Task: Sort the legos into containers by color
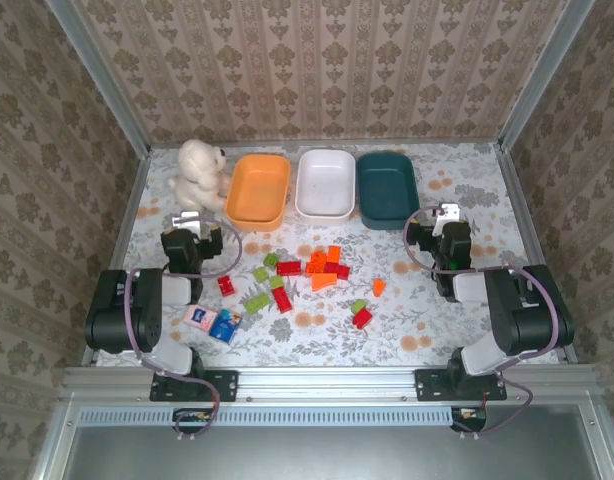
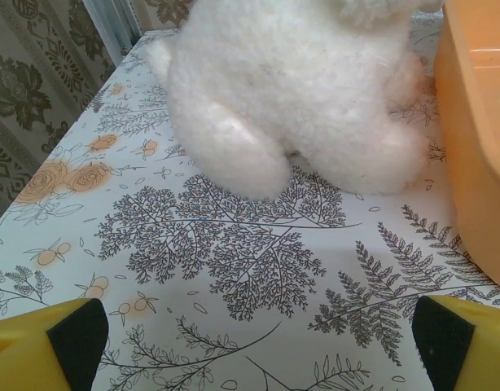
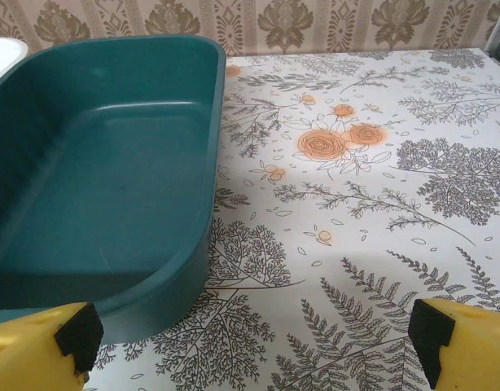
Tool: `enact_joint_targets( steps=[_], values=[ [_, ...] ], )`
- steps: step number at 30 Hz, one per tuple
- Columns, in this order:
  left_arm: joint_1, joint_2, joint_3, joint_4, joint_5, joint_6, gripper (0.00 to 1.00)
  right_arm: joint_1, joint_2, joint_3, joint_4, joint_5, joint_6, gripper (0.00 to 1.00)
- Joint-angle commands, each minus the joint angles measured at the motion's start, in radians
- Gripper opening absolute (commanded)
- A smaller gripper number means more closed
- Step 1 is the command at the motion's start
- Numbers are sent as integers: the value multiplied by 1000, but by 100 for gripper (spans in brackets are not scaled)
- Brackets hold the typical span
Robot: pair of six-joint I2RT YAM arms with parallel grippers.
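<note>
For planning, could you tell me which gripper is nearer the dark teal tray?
Right. The right gripper is just right of the dark teal tray; the left gripper is far left, by the plush toy.

Small red, lime and orange plastic bricks (image 1: 289, 267) lie scattered mid-table, while an empty rounded orange tray (image 1: 257, 190), white tray (image 1: 324, 183) and dark teal tray (image 1: 387, 187) line its far edge.

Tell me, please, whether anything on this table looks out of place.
A white plush toy sits just left of the orange tray, and a pink packet and blue packet lie near the left arm; none belong to brick sorting. Nothing looks spilled or damaged.
</note>
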Motion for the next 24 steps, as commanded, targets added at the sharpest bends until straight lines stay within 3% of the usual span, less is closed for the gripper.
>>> enact_joint_targets(
  steps=[1, 24],
  values=[
    [2, -7, 18, 22, 12, 11, 100, -4, 1, 9, 2, 12, -11, 100],
    [-14, -51, 2, 32, -11, 33, 100, 1, -48, 5, -12, 47, -7, 100]
  ],
)
